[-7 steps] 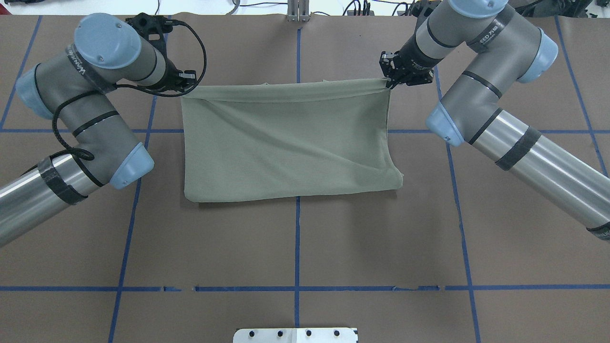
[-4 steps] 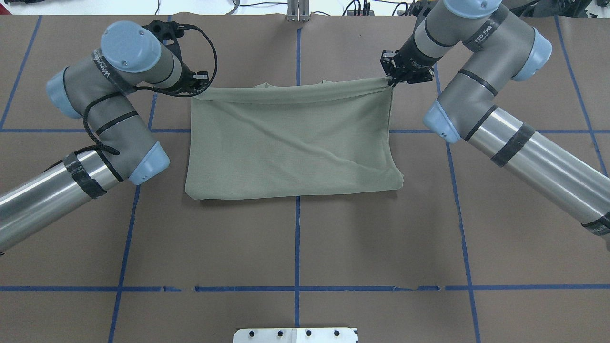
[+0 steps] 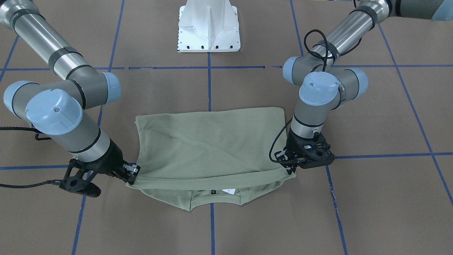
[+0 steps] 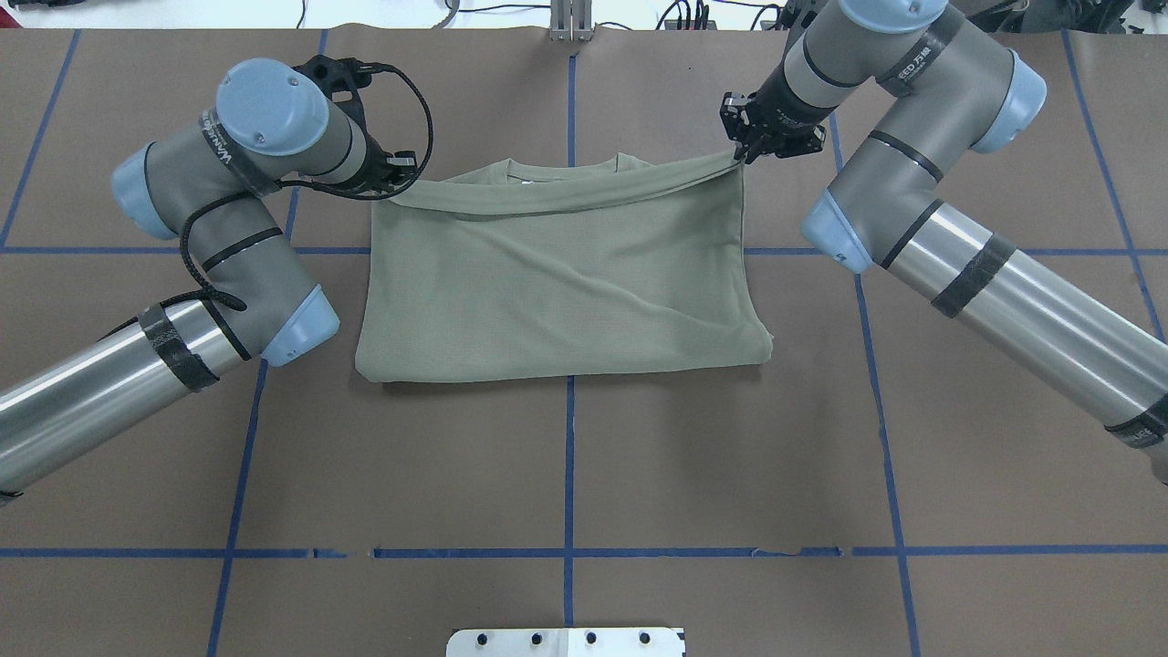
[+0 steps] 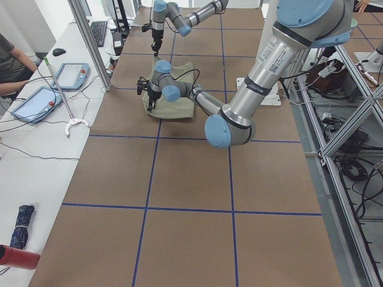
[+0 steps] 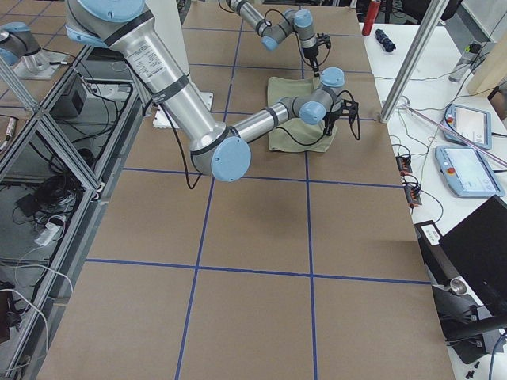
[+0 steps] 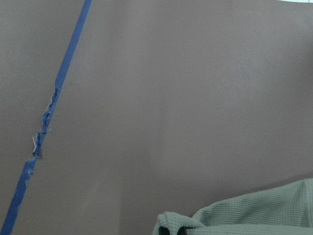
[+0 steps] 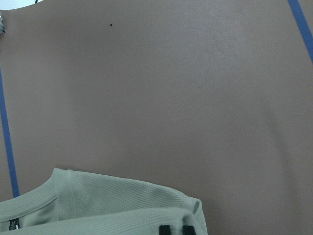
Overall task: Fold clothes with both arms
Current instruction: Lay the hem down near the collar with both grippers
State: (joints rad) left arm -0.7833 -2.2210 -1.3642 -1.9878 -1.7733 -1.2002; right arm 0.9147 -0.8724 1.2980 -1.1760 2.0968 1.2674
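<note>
The clothes are one sage-green shirt [image 4: 557, 283], folded over itself on the brown table, with its round neck [image 3: 212, 200] and white tag [image 3: 229, 191] showing past the turned-over edge. My left gripper [image 4: 401, 178] is shut on the left corner of that lifted upper edge, on the view's right in the front-facing view [image 3: 292, 170]. My right gripper [image 4: 741, 153] is shut on the other corner, on that view's left [image 3: 132, 175]. The edge sags between them. Each wrist view shows bunched cloth [image 7: 244, 215] [image 8: 122, 205] at the dark fingertips [image 8: 165, 229].
Blue tape lines [image 4: 569, 456] grid the brown table cover. The white pedestal base [image 3: 208, 28] stands at the robot's side. Beside the far edge are side tables with tablets [image 5: 36, 101], a metal post [image 5: 90, 42] and a seated person [image 5: 12, 66].
My left gripper has moved rightward with its corner. The right one edged slightly away from the robot. The held edge has slackened, and the neckline now shows beyond it.
</note>
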